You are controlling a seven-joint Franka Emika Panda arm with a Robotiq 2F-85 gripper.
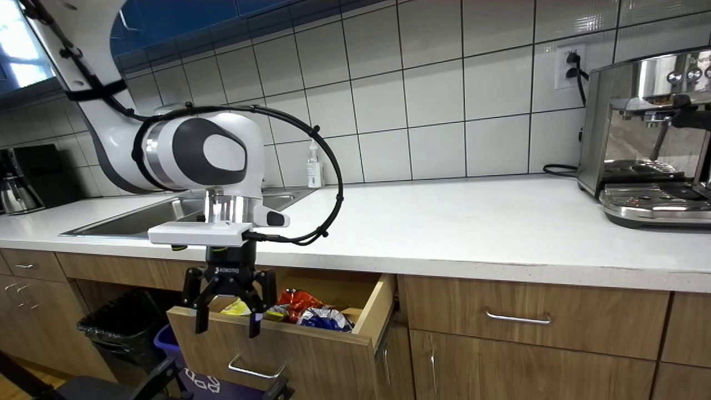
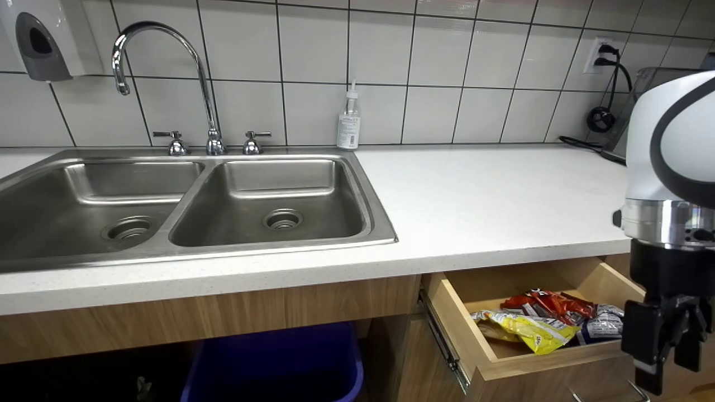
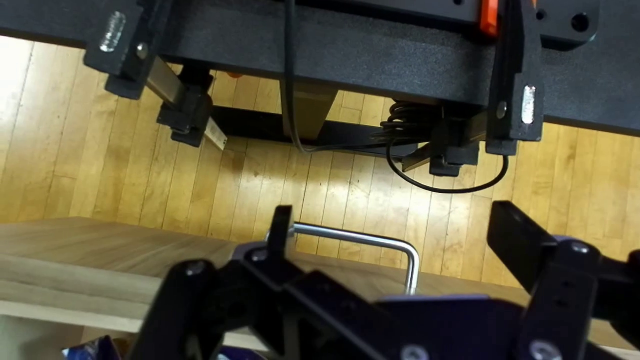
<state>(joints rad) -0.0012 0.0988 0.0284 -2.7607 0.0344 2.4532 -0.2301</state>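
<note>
Kitchen run: white countertop [image 1: 472,222], pale tile wall [image 1: 433,94], wood-grain cabinets [image 1: 533,355]. Drawer [image 1: 300,351] stands pulled out under the counter edge; wood-grain front, light wood sides, bent chrome handle [image 3: 351,236]. Gripper [image 1: 228,325] hangs pointing down at the drawer's front, fingers spread well apart; can't tell if they touch it. Wrist view has the handle beyond the fingers, mostly framed between them, plus a cable coil [image 3: 410,122] over plank floor [image 3: 345,190]; the coil shows only there. Contents: in an exterior view, most of a yellow bag [image 2: 539,334], red packets [image 2: 561,304] behind it, blue-and-silver bag [image 2: 606,321] beside; wrist view catches just foil scraps [image 3: 92,350]. Purple bin [image 2: 335,346] under the counter, near the drawer. In an exterior view the faucet [image 2: 215,143] shows clear above the steel sink [image 2: 380,223]; in an exterior view the arm [image 1: 216,150] blocks part of that sink and the espresso machine [image 1: 633,139] shows its front. Pump bottle [image 1: 315,171] in both exterior views.
</note>
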